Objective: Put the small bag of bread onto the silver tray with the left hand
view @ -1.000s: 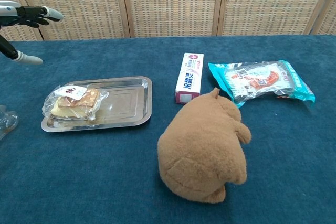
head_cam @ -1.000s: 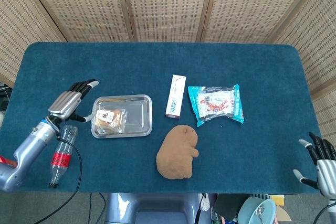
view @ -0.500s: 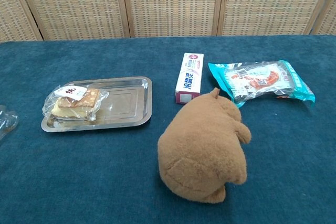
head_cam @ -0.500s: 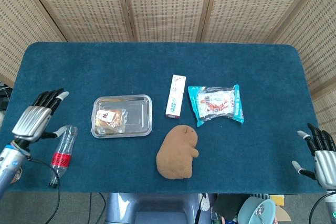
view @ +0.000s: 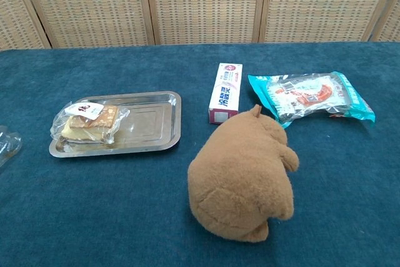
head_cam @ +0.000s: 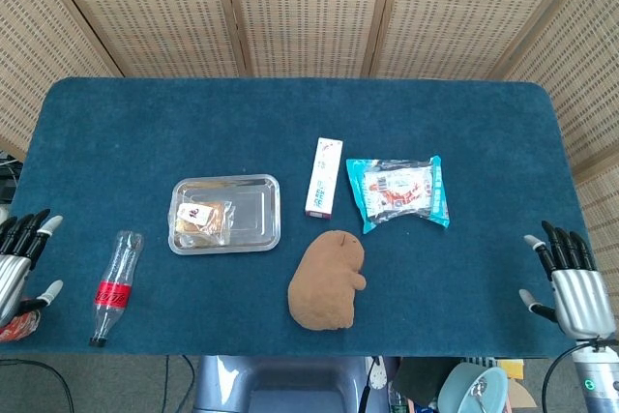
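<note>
The small clear bag of bread (head_cam: 202, 221) (view: 88, 121) lies on the left part of the silver tray (head_cam: 255, 216) (view: 153, 123). My left hand (head_cam: 19, 263) is at the table's front left edge, far from the tray, fingers spread and holding nothing. At the front right edge my right hand (head_cam: 571, 282) also has its fingers spread and empty. Neither hand shows in the chest view.
A plastic cola bottle (head_cam: 112, 284) lies left of the tray, near my left hand. A brown plush toy (head_cam: 327, 279) (view: 240, 176) sits at front centre. A toothpaste box (head_cam: 324, 176) (view: 224, 92) and a teal snack packet (head_cam: 398, 191) (view: 309, 95) lie right of the tray.
My left hand has drawn back from beside the tray to the table's front left edge, leaving the chest view. The right hand moved slightly left. The bread bag stays on the tray.
</note>
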Tool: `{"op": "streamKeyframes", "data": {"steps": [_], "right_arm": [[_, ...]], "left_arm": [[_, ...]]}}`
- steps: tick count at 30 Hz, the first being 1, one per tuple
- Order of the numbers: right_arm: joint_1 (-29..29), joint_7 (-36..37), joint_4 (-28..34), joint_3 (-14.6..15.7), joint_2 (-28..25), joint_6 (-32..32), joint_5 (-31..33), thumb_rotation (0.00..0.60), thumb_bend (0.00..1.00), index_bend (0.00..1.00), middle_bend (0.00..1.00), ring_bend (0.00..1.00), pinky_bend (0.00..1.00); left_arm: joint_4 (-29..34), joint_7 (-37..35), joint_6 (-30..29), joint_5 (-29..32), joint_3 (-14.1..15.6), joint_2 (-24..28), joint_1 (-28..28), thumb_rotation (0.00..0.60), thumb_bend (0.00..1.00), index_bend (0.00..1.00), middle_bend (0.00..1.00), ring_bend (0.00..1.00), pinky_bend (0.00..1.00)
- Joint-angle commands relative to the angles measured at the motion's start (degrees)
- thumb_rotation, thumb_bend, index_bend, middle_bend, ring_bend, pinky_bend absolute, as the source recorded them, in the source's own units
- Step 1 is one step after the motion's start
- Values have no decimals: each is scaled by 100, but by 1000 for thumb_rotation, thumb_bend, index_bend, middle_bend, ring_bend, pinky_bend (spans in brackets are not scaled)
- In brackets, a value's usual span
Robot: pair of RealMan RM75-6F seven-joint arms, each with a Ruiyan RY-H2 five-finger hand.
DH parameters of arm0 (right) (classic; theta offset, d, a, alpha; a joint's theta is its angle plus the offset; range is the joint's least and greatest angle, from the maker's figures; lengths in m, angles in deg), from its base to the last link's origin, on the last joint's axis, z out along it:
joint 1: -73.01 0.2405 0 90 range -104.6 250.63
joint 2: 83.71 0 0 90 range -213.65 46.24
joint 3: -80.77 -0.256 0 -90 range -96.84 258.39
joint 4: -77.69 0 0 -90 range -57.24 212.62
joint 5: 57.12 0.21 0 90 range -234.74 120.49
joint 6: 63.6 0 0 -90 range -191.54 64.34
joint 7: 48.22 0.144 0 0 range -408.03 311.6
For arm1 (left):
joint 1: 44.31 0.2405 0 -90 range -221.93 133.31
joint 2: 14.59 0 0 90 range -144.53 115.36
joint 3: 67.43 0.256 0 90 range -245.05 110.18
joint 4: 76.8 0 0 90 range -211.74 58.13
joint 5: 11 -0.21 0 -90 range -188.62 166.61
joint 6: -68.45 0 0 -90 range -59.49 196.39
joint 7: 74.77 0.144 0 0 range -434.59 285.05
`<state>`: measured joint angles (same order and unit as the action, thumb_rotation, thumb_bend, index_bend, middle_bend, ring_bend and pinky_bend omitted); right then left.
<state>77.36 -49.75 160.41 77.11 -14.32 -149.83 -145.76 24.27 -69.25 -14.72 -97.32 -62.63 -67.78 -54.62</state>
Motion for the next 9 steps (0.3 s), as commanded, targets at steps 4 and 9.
{"op": "streamKeyframes", "data": {"steps": [4,9], "right_arm": [[35,-91,166,6,-66,1,-32,600,221,142,0,0,0],[122,-150,248,-35,-100,145,44,600,221,142,0,0,0]], "left_arm": [[-141,-74,-76,-143,-27,-132,120,600,304,0,0,0,0],[-176,-105,-79,-136,-80,-136,166,600,305,0,0,0,0]]}}
